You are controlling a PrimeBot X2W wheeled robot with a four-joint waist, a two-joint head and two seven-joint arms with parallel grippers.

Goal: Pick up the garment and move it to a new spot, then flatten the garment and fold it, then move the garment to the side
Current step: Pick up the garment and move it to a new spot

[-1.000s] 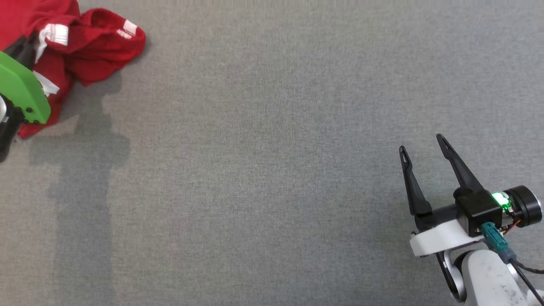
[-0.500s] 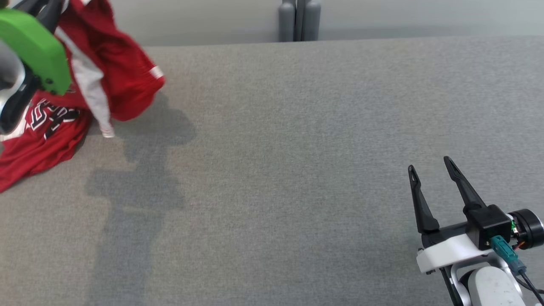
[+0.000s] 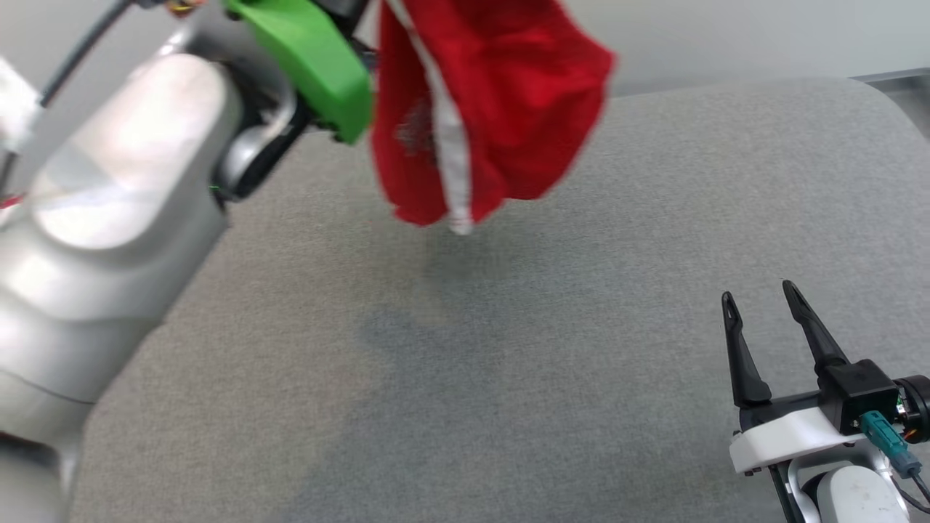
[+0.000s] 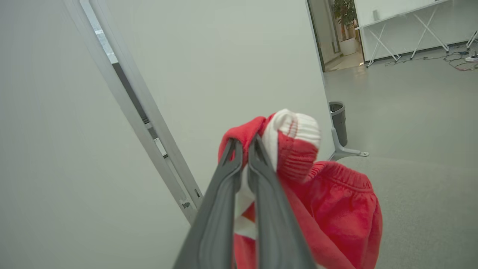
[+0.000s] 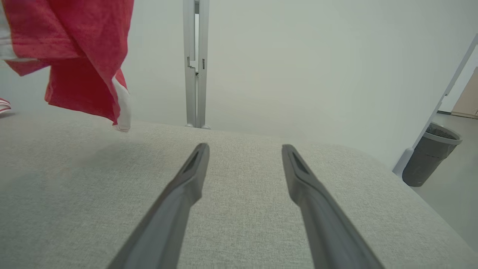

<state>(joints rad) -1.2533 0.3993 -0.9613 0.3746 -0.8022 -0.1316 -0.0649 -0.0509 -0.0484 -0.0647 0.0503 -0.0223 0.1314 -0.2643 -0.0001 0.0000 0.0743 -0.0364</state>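
- Tabletop of grey woven fabric (image 3: 552, 378) lies under both arms; its far edge meets a pale partition wall with a grey metal post (image 5: 196, 63).
- Pale silver forearm of the left arm (image 3: 109, 218), with a bright green plastic cover (image 3: 312, 58) at the wrist, reaches across the upper left of the head view.
- Red knit garment with white trim (image 3: 501, 94) hangs bunched from that arm, off the table; its lowest white tip dangles just above the cloth surface.
- Right gripper (image 3: 758, 292) hovers near the lower right corner, its long dark fingers spread wide and holding nothing, well apart from the garment.
- Left gripper (image 4: 244, 142) has its fingers pinched nearly together on a fold at the garment's red-and-white ribbed edge.
- Dark grey bin (image 5: 429, 160) stands on the floor beyond the table's corner, out of the way.
- Progress, as I judge it: the pick-up is done and the carry is under way; setting down, flattening, folding and moving aside are all left. The crumpled hang suggests much spreading ahead.
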